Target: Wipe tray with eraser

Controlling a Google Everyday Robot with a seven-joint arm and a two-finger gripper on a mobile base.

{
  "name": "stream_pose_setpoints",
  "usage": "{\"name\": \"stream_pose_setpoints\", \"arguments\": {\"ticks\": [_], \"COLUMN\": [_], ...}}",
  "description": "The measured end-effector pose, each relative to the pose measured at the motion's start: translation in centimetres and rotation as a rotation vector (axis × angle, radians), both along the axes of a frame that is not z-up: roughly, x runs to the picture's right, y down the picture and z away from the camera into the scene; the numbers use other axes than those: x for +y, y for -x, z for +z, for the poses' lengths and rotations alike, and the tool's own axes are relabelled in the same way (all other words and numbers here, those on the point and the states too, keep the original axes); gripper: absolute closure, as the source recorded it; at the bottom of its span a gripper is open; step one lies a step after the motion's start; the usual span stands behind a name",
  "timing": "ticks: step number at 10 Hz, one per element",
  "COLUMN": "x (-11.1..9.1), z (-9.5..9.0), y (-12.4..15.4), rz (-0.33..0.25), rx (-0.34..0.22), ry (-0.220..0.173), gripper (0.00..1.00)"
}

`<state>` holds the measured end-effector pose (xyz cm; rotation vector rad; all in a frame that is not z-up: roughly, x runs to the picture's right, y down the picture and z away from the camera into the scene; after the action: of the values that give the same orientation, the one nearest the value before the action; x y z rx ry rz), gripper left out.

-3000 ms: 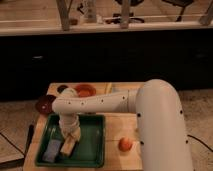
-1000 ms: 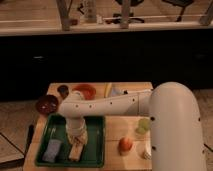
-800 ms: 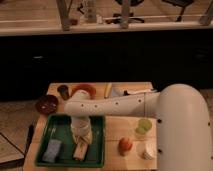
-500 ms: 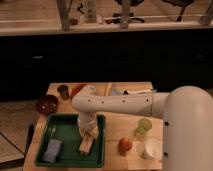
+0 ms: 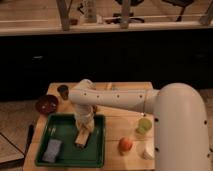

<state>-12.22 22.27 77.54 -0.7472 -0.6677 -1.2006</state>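
Sliding left — hand (image 5: 85,126) grips eraser (image 5: 83,139) (mid tray (image 5: 62,131) now).

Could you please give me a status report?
Pincer above dark green rectangular tray, at tan wooden eraser block. Block on tray floor. Blue-grey pad in tray's near-left corner.

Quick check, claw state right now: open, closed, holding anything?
Claw: closed on the upper end of the eraser, low over the tray.
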Motion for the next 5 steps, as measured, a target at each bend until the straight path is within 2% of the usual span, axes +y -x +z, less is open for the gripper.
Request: {"name": "stream_pose_setpoints", "arguments": {"ticks": [2, 5], "x": [0.6, 2.2], "z": [0.1, 0.1], "y": [1.1, 0.5], "rz": [0.0, 0.034], "rx": [-0.013, 0.005], "ry": [0.017, 0.044], "gripper": [1.0, 1.0]}}
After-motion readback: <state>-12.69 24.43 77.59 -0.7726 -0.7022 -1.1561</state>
